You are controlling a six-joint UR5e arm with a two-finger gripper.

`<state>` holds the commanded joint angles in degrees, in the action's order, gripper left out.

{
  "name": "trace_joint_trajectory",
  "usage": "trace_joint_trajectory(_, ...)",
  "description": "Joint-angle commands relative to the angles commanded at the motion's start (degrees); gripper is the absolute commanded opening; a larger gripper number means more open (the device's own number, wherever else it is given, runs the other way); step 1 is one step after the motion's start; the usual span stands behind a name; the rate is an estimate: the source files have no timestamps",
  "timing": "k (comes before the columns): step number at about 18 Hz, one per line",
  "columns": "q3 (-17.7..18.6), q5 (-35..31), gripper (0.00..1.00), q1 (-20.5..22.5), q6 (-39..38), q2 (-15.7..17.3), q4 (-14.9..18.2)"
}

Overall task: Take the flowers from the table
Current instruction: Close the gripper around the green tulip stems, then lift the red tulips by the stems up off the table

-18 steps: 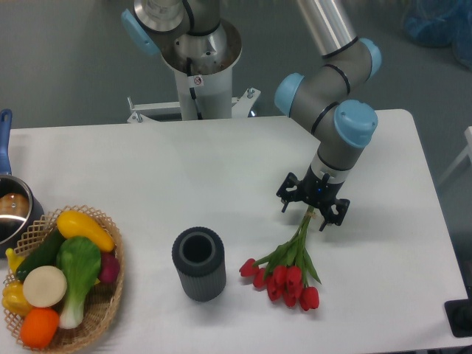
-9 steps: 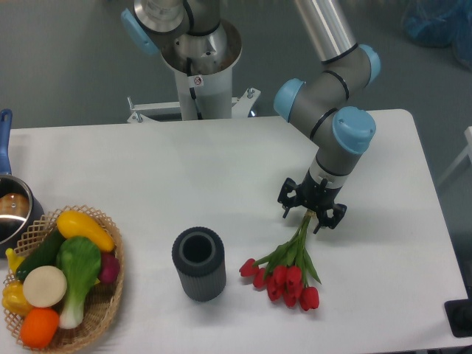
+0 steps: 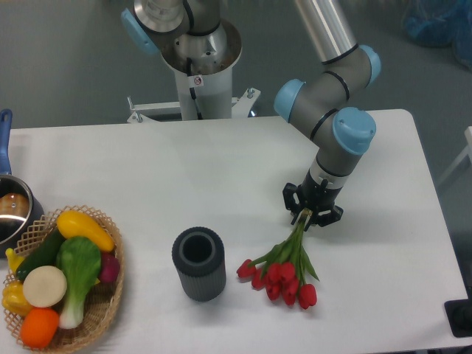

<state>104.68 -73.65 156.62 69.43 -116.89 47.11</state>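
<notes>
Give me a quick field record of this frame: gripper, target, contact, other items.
gripper: closed on the stem ends
target: red tulip bunch, blooms pointing toward the near table edge
contact: blooms look low over the white table; cannot tell if lifted
cylinder: dark ribbed open-top cylinder, upright, left of the tulips
basket: wicker basket of vegetables, far left
pot: blue-handled pot, left edge

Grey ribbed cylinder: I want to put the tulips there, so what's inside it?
The grey ribbed cylinder stands open-topped on the table. Only a dark hollow shows; its bottom is hidden in shadow.
</notes>
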Motion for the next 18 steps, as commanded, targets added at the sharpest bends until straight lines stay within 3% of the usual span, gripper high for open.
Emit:
trace_joint_trajectory(10,-4.3,0.8,0.14,-0.1,-3.8,1.0,0.0)
trace_joint_trajectory(18,-10.0,6.6,0.14,-0.5,-7.3,3.7,-0.3)
